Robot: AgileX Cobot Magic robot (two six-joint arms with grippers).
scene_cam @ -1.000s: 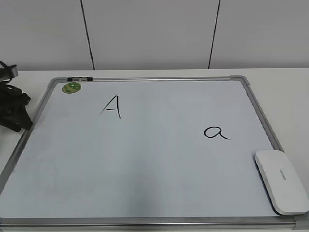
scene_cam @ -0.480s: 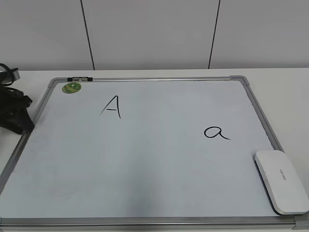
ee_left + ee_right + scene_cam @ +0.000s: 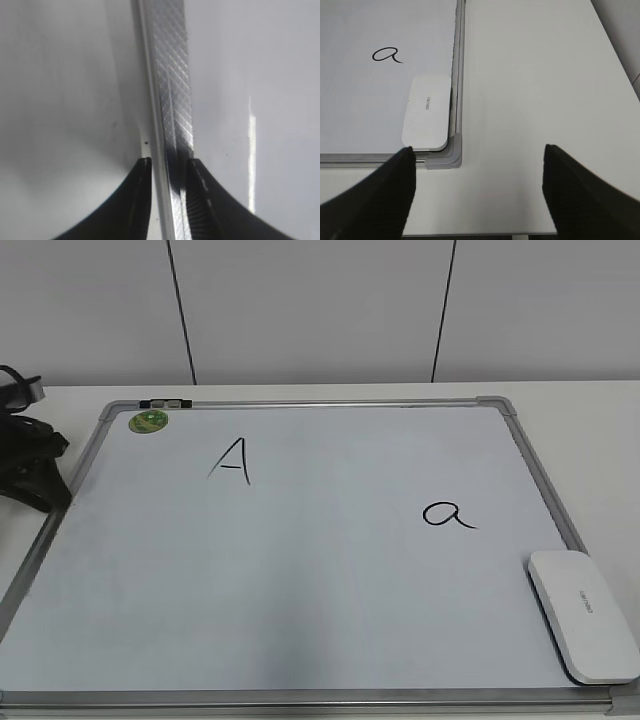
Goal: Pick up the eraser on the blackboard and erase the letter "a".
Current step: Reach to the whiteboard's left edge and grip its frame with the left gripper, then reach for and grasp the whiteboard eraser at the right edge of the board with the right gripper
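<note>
The blackboard [image 3: 300, 580] lies flat on the table. The letter "a" [image 3: 447, 513] is on its right half, and also shows in the right wrist view [image 3: 387, 54]. The eraser [image 3: 585, 615] lies in the board's near right corner, print side up, just below the "a"; it shows in the right wrist view [image 3: 426, 112]. My left gripper [image 3: 35, 480] is at the board's left edge, its jaws [image 3: 169, 162] closed narrowly around the silver frame [image 3: 170, 75]. My right gripper [image 3: 477, 150] is open and empty above bare table, off the board's near right corner; it is outside the exterior view.
A capital "A" [image 3: 232, 460] is on the board's left half. A green sticker [image 3: 148, 421] is at the far left corner. A grey corner piece [image 3: 451, 155] lies beside the eraser. White table [image 3: 535, 75] extends right of the board. A panelled wall stands behind.
My left gripper has shifted slightly at the board's left edge. The board, the eraser and the letters have not moved.
</note>
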